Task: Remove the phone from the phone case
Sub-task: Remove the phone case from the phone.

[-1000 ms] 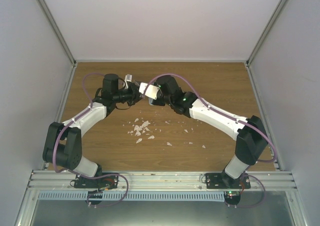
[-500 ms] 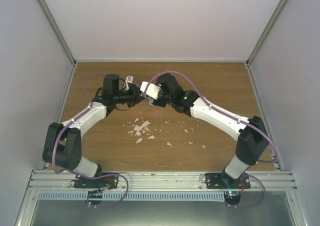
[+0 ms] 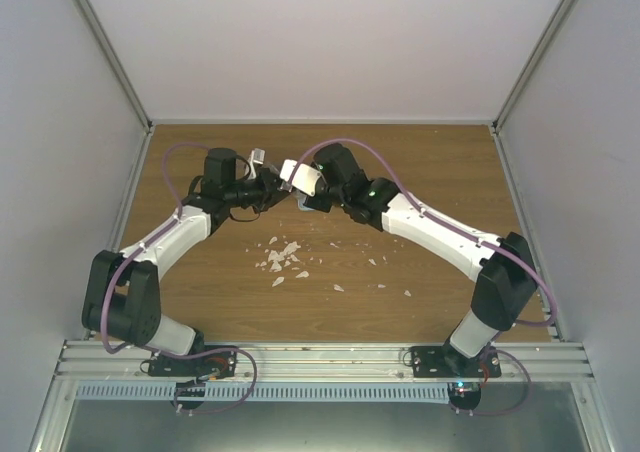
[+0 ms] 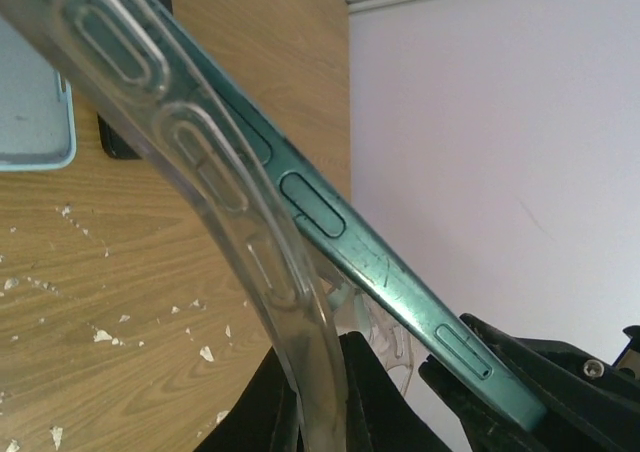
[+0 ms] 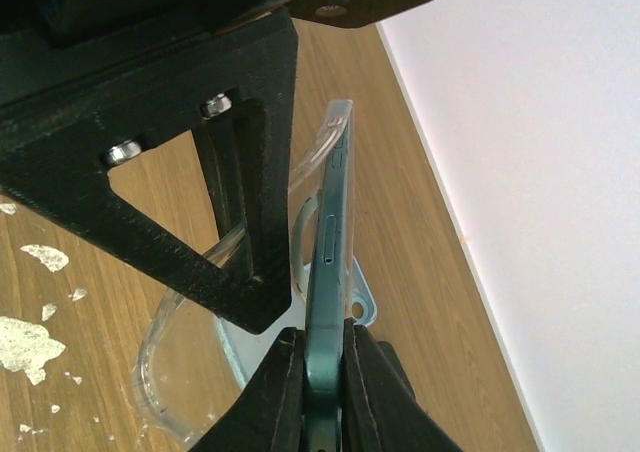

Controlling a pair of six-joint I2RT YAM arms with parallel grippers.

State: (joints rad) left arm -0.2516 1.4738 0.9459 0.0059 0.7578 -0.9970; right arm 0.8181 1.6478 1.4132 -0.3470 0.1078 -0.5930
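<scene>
Just beyond the white chips (image 3: pixel 282 257) on the table (image 3: pixel 440 162), up in the air above them, your right gripper (image 5: pixel 322 382) is clamped on the flat faces of the phone (image 5: pixel 330 242) near one end. Your left gripper (image 4: pixel 318 404) is pinched on the clear case (image 4: pixel 225 207), whose rim bows away from the phone's buttoned side. The case looks soft and springy, the phone stiff, slick and breakable, so hold the phone firmly by its faces and peel the case off by its rim rather than twisting.
</scene>
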